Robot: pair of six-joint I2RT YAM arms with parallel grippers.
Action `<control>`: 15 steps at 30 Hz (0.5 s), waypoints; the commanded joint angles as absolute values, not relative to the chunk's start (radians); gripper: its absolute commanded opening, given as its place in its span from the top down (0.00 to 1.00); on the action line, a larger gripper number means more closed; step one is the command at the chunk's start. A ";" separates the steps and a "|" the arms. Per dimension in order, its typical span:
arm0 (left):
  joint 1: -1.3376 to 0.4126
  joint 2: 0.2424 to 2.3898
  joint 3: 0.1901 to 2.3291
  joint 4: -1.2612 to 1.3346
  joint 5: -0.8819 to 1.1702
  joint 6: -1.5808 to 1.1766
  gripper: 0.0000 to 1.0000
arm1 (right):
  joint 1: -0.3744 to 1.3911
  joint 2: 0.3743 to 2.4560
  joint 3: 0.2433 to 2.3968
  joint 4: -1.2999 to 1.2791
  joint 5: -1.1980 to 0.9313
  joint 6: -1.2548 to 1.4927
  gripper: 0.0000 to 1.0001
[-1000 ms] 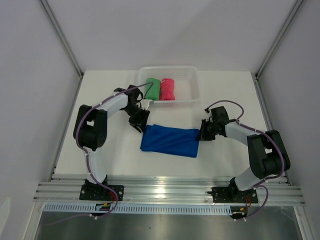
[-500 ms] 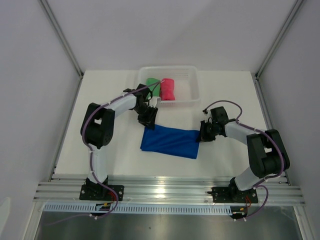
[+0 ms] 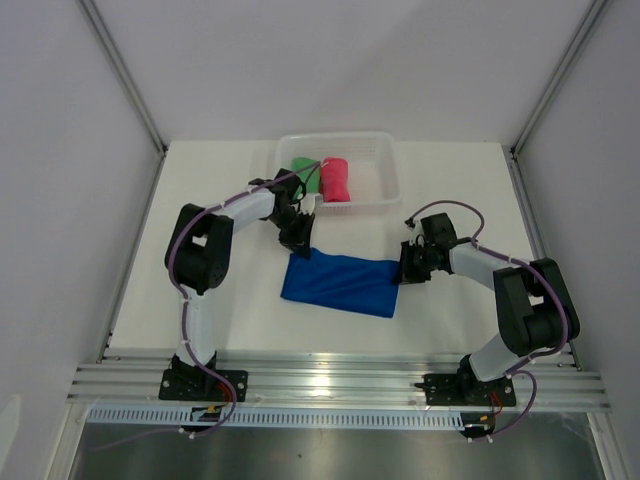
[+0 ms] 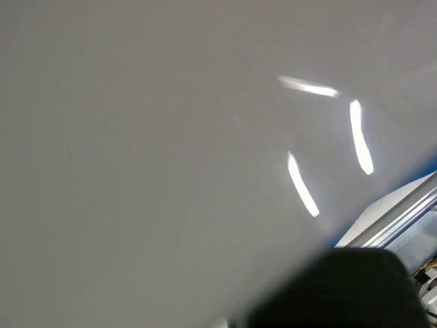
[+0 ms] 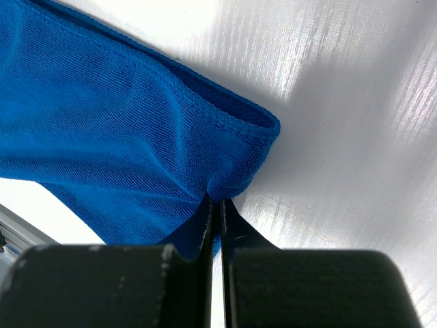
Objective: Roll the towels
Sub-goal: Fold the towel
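Right fingers [image 5: 194,236] pinched the blue towel [image 3: 340,284] at its right edge on the surface [image 3: 450,200]. Left fingers [image 3: 298,238] sat at its far-left corner; their state could not be determined.

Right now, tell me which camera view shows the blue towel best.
Top external: the whole blue towel lies spread flat in frame. Right wrist shows only one corner, pinched in the right gripper. Left wrist shows almost none of it.

White basket [image 3: 391,176] sits far back on table [image 3: 460,180].
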State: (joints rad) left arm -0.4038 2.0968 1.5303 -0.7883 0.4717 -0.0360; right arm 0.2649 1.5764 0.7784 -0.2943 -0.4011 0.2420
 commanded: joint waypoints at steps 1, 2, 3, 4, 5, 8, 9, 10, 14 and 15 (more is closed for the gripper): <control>-0.413 2.069 1.503 -0.769 0.522 -0.054 0.96 | 0.261 1.568 0.798 -0.285 -0.396 0.238 0.98; -0.411 2.054 1.503 -0.769 0.519 -0.055 0.99 | 0.262 1.568 0.798 -0.282 -0.394 0.238 0.97; -0.411 2.046 1.505 -0.772 0.514 -0.052 0.99 | 0.261 1.569 0.799 -0.281 -0.394 0.238 0.98; -0.410 2.040 1.509 -0.776 0.509 -0.049 0.99 | 0.261 1.571 0.799 -0.279 -0.393 0.236 0.98; -0.408 2.030 1.512 -0.782 0.505 -0.045 0.99 | 0.259 1.574 0.799 -0.279 -0.388 0.235 0.99; -0.393 2.007 1.519 -0.805 0.488 -0.029 0.99 | 0.253 1.582 0.798 -0.278 -0.383 0.233 1.00; -0.381 1.997 1.520 -0.816 0.485 -0.023 0.99 | 0.249 1.583 0.796 -0.273 -0.387 0.230 1.00; -0.376 1.987 1.519 -0.821 0.474 -0.020 0.99 | 0.249 1.585 0.795 -0.272 -0.387 0.230 1.00; -0.359 1.936 1.502 -0.856 0.442 0.026 0.99 | 0.247 1.595 0.805 -0.256 -0.406 0.218 0.98; -0.356 1.924 1.487 -0.864 0.440 0.035 0.99 | 0.247 1.603 0.810 -0.253 -0.410 0.216 0.98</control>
